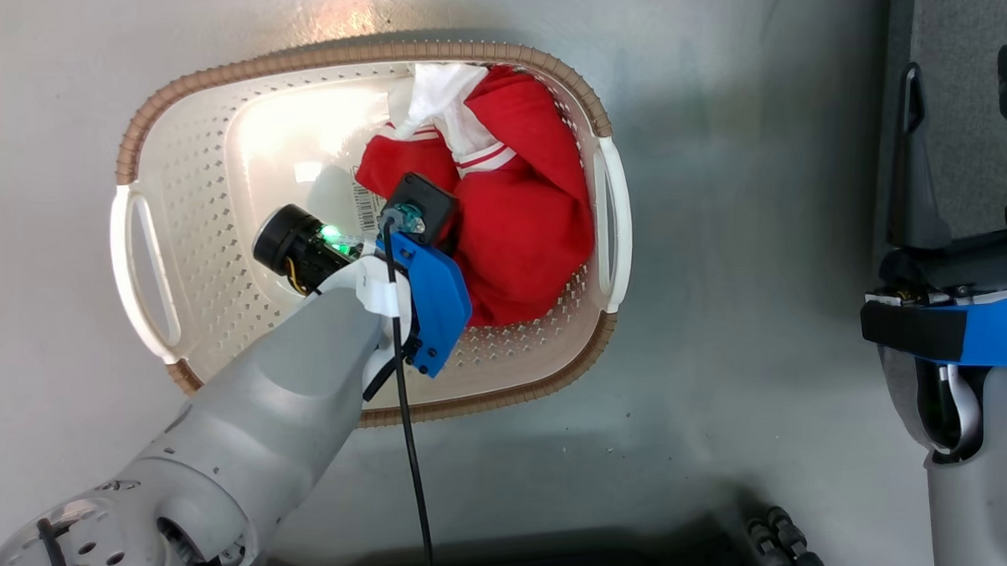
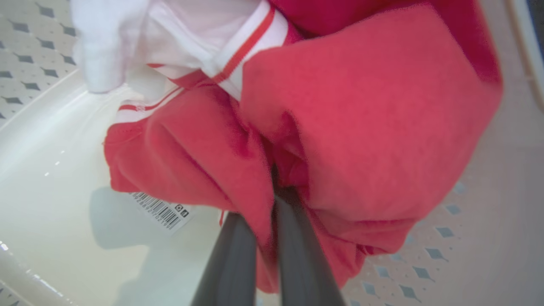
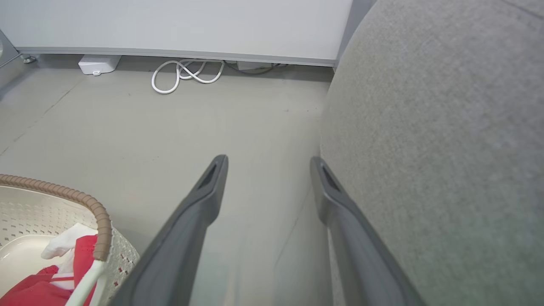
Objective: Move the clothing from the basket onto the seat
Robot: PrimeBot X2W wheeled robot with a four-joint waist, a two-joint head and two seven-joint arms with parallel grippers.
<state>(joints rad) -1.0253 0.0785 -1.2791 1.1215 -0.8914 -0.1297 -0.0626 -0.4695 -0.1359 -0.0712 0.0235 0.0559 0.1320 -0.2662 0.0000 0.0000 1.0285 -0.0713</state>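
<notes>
Basket [image 1: 181,163], cream with a brown rim, sits on the floor [image 1: 739,241] at left. It holds the clothing [image 1: 522,225]: red garments with white striped trim, heaped toward its right side. Left gripper [image 2: 267,208] reaches in, fingers pinched together on a fold of red cloth. The fabric looks soft, light and floppy, so a bunched fold mid-heap seems the surest hold. At right, right gripper [image 1: 961,64] hangs wide apart and empty by the edge of the grey seat [image 3: 446,127].

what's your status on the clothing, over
Left gripper shut on the clothing inside the basket. Right gripper open beside the seat. Nothing seen in the way.
</notes>
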